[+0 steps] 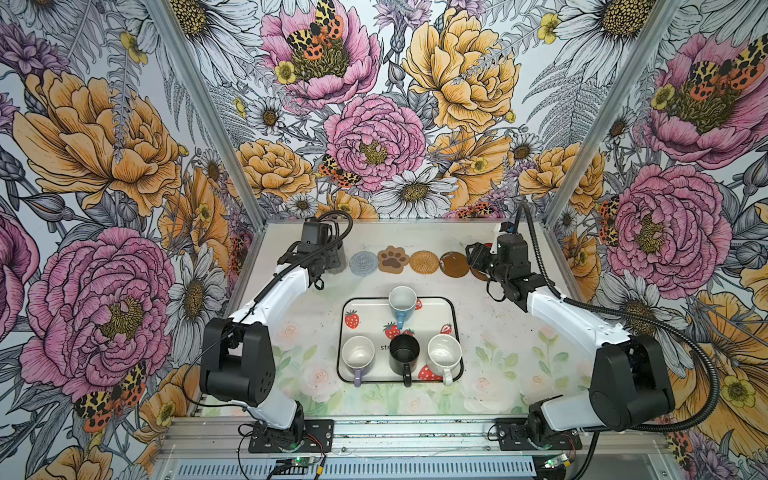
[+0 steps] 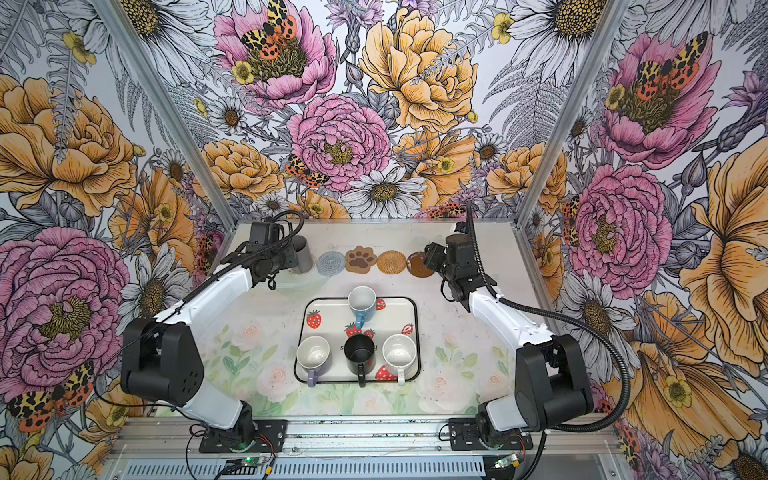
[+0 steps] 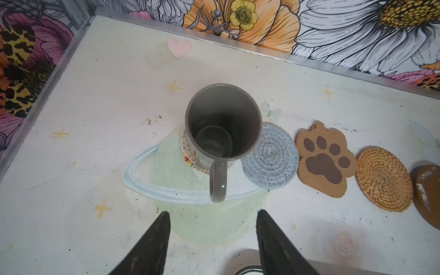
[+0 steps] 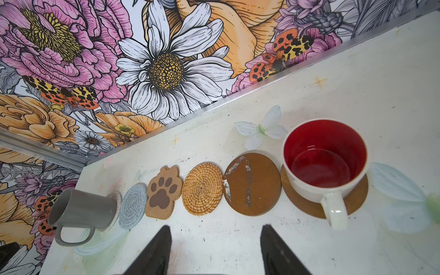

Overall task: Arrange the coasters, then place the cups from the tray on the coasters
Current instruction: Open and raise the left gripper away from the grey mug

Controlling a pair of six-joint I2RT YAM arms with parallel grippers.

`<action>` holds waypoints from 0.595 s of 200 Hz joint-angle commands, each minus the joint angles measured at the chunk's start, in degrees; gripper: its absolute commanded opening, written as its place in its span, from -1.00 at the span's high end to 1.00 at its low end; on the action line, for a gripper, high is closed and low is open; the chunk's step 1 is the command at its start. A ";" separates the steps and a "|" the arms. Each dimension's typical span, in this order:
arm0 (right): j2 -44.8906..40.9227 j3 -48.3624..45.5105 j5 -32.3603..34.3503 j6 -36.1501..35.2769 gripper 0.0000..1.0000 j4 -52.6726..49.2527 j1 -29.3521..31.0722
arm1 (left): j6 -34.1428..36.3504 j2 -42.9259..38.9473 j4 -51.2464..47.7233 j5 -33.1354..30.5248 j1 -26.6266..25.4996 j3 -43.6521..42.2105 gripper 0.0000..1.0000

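Grey ceramic is opening the row: the tall grey mug (image 3: 223, 123) is standing upright on a pale stitched coaster (image 3: 190, 157), at the left end of a line running along the far edge of the tabletop (image 1: 498, 332). The left jaws are hanging apart and empty just short of its handle, touching nothing. Next along, four coasters are lying bare, each just beside its neighbour: a grey-blue woven round (image 1: 363, 263), a tan paw (image 1: 392, 258), a rattan round (image 1: 424, 262) and a dark brown round (image 4: 252, 183). At the right end, the white mug with the red inside (image 4: 325, 162) is sitting on a second brown round (image 4: 357, 202), a little off its middle. The right jaws are standing apart and empty too, hovering near the dark brown round and clear of that mug.

The coasters are looking arranged, and two of six cups are looking placed. The tray (image 1: 436, 316), in the middle of the tabletop, is holding the other four. The lavender mug (image 1: 358, 353) is sitting at its near left corner. The light blue mug (image 1: 402, 301) is standing by its far rim, with the black mug (image 1: 404, 352) at its near edge. The white speckled mug (image 1: 444, 353) is sitting at its near right corner. Every mug is standing upright and showing an empty inside. Four bare coasters are matching four waiting cups.
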 commanded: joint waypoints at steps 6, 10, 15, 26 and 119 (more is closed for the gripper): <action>-1.82 1.62 -0.06 0.47 -0.24 -0.04 0.92 | -0.24 -3.95 0.77 -3.95 -3.75 -1.30 -0.25; -1.81 1.76 -0.04 0.26 -0.24 -0.09 0.97 | -0.27 -4.60 0.69 -4.70 -4.29 -1.42 -0.25; -1.81 1.74 -0.03 0.04 -0.24 -0.08 1.09 | -0.67 -5.51 0.76 -5.67 -4.99 -1.73 -0.26; -1.97 1.75 0.40 -0.07 -0.24 -0.18 1.35 | -2.25 -7.93 1.39 -7.30 -6.31 -2.80 -0.30; -1.41 6.54 3.89 -2.35 -0.25 -4.64 5.96 | -6.30 -26.67 11.80 -4.56 -13.21 -13.95 -0.56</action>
